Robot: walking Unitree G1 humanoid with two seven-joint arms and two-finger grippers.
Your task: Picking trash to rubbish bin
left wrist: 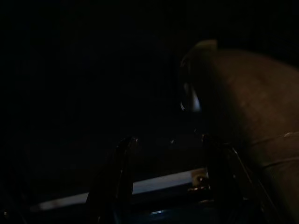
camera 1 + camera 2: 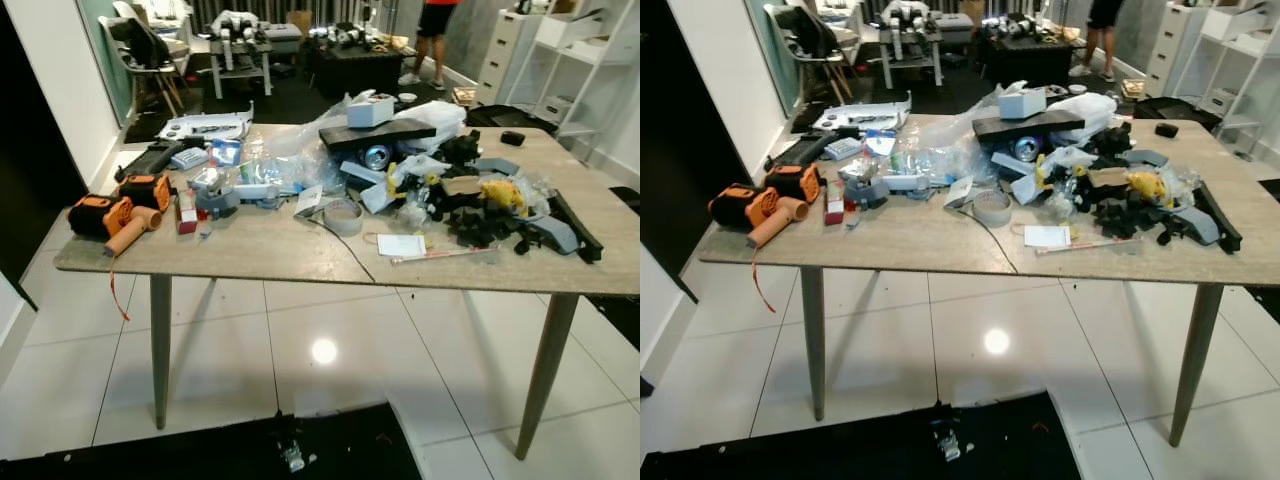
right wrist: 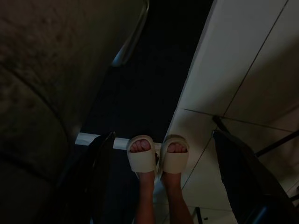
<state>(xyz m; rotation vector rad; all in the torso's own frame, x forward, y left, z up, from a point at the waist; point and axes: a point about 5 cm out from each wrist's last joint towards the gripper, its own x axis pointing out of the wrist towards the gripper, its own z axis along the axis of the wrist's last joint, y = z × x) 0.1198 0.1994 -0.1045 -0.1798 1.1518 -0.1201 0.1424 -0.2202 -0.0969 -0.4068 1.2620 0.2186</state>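
table (image 2: 250,250): stone-look slab on tapered legs, littered with trash
trash (image 2: 470,205): black plastic bits, crinkled clear bags (image 2: 300,160), tape roll (image 2: 343,216), white card (image 2: 401,245)
left edge: orange tool (image 2: 115,213)
right gripper (image 3: 163,179): fingers spread wide, slippered feet (image 3: 159,156) seen between
left gripper (image 1: 166,182): fingers apart, dark
floor (image 2: 330,350): glossy white tile

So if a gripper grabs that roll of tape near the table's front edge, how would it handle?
The roll of tape lies flat, so it probably won't roll when nudged. It looks like a stiff, light ring, likely easy to pinch across its wall. The cable running beside it might drag along.
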